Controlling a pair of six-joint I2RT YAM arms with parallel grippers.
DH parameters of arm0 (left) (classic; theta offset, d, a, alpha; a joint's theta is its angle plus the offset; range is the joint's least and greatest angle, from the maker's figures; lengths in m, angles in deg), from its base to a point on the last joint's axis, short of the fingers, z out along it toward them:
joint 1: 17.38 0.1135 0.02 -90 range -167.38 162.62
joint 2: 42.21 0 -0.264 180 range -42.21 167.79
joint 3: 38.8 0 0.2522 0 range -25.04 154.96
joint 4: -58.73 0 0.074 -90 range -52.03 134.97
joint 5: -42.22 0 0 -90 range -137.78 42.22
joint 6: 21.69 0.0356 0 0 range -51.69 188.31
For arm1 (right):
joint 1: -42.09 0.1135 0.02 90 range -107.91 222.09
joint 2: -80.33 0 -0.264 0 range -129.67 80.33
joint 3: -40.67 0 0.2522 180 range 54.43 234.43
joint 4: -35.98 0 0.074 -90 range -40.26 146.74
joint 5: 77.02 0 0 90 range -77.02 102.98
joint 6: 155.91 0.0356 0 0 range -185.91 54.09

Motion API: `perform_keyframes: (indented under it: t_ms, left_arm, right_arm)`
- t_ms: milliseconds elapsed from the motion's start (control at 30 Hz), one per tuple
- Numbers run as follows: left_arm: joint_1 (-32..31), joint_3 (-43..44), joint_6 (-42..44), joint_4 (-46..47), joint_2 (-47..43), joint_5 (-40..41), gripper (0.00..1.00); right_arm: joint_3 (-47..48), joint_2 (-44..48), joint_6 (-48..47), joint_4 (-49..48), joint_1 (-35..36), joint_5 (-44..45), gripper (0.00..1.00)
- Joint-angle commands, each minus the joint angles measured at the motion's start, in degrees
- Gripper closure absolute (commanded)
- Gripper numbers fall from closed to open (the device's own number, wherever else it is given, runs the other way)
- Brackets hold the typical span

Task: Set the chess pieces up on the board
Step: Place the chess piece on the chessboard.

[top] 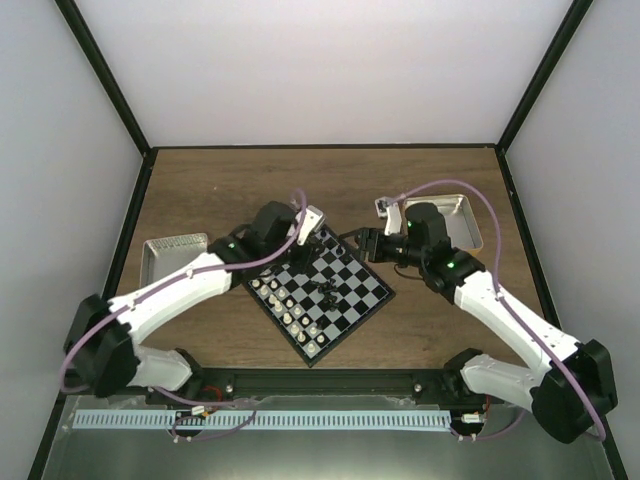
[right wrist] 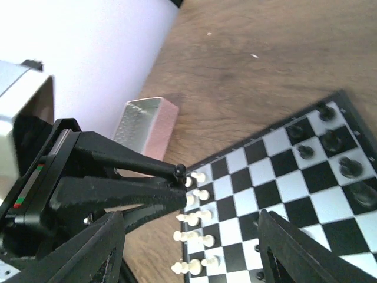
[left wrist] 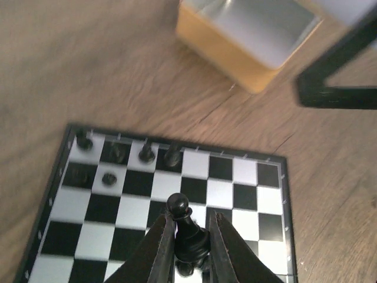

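Observation:
The board (top: 345, 290) lies turned like a diamond between the arms. White chess pieces (top: 290, 305) fill its near-left side, and several black chess pieces (top: 328, 290) stand near the middle. My left gripper (left wrist: 191, 218) is shut on a black round-headed piece (left wrist: 187, 231) and holds it well above the squares. More black pieces (left wrist: 146, 154) stand in the board's far-left corner in the left wrist view. My right gripper (right wrist: 189, 219) hangs open and empty over the board (right wrist: 277, 188), facing the left gripper's fingers (right wrist: 141, 194) and the white pieces (right wrist: 197, 218).
A pink-rimmed metal tray (top: 172, 255) lies left of the board and a tan-rimmed one (top: 455, 220) to the right rear. The right tray also shows in the left wrist view (left wrist: 247, 41). Dark frame posts border the wooden table (top: 300, 180).

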Motion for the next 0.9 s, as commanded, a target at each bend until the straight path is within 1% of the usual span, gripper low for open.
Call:
perform_keyframes:
  t_ms: [0,167,267,367,500,600,633,733,867]
  left_arm:
    - [-0.39,-6.16,12.4,16.22,-8.07,-5.9,0.96]
    - [-0.75,-17.0,26.43,29.65,-17.85,-8.11,0.96]
    - [-0.95,-18.71,33.49,30.81,-20.62,-10.15,0.96]
    - [-1.12,-19.69,38.55,30.79,-21.58,-11.25,0.96]
    - [-1.12,-18.91,41.0,30.16,-21.48,-11.4,0.96]
    - [-1.19,-18.34,42.54,29.14,-20.98,-11.52,0.96]
    - [-1.21,-18.05,43.25,28.35,-20.81,-11.78,0.96]
    - [-1.15,-17.25,44.82,26.02,-19.92,-11.71,0.96]
    - [-1.2,-16.02,46.27,22.69,-18.68,-12.35,0.96]
  right_arm:
    - [6.52,-0.37,-4.16,3.11,-0.43,-6.29,0.37]
    - [8.72,-0.31,-4.33,3.71,-0.44,-8.59,0.38]
    - [10.58,-0.91,-5.0,3.68,-0.45,-13.97,0.39]
    - [11.34,-1.57,-5.52,2.02,-0.44,-19.49,0.39]
    - [12.93,-4.11,-7.34,3.56,-0.15,-22.87,0.42]
    - [13.53,-5.92,-8.92,4.8,0.6,-23.59,0.47]
    - [13.68,-6.5,-9.44,4.91,1.02,-23.61,0.48]
    - [14.17,-8.27,-10.21,5.38,2.29,-23.27,0.56]
    - [14.42,-9.58,-10.22,5.3,3.55,-22.05,0.61]
